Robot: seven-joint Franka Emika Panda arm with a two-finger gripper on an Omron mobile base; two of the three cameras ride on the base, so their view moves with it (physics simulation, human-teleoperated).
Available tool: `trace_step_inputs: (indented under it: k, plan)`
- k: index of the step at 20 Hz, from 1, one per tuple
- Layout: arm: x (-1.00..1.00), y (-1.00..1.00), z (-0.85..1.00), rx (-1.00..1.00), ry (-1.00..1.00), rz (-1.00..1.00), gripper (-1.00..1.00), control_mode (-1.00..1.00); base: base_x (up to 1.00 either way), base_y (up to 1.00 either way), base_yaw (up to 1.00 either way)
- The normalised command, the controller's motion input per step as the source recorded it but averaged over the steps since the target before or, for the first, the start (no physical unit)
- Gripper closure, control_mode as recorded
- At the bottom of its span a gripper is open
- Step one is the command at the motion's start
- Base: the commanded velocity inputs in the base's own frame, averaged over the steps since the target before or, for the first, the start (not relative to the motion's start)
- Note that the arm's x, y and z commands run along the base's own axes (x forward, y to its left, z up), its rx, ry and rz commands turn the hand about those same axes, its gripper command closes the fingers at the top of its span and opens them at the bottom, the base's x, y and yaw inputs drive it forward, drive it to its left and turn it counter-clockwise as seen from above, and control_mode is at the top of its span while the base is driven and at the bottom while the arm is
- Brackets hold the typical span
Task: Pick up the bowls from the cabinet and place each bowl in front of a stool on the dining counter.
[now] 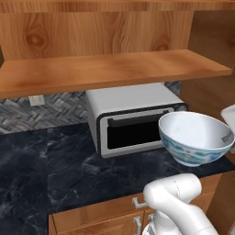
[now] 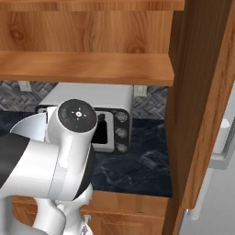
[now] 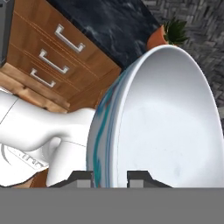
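A deep white bowl (image 1: pixel 195 137) with blue patterning outside hangs tilted in the air, in front of the toaster oven and below the cabinet shelf (image 1: pixel 114 69). My gripper (image 1: pixel 226 137) is shut on the bowl's right rim. In the hand view the bowl (image 3: pixel 166 127) stands on edge, and its rim runs down between the fingertips of my gripper (image 3: pixel 110 178). The wooden cabinet shelf (image 2: pixel 87 66) is bare, and its upright side panel (image 2: pixel 197 92) stands to the right. The stool and the dining counter are out of view.
A silver toaster oven (image 1: pixel 133 119) sits on the black marble counter (image 1: pixel 46 160) under the shelf. Wooden drawers with silver handles (image 3: pixel 57 43) lie below. A potted plant (image 3: pixel 173 33) stands on a dark counter. A silver handle (image 2: pixel 225 142) is at far right.
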Motion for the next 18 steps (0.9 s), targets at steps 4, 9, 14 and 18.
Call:
trace_step_inputs:
  k: [4, 9, 14, 18]
  plan:
    - [0.00, 0.00, 0.00, 0.00, 0.00, 0.00, 1.00, 1.00, -0.60, -0.12, -0.07]
    - [0.00, 0.00, 0.00, 0.00, 0.00, 0.00, 1.00, 1.00, -0.69, -0.06, -0.05]
    - [0.00, 0.00, 0.00, 0.00, 0.00, 0.00, 1.00, 1.00, -0.50, -0.03, -0.07]
    - [0.00, 0.00, 0.00, 0.00, 0.00, 0.00, 1.00, 1.00, -0.40, -0.19, -0.16]
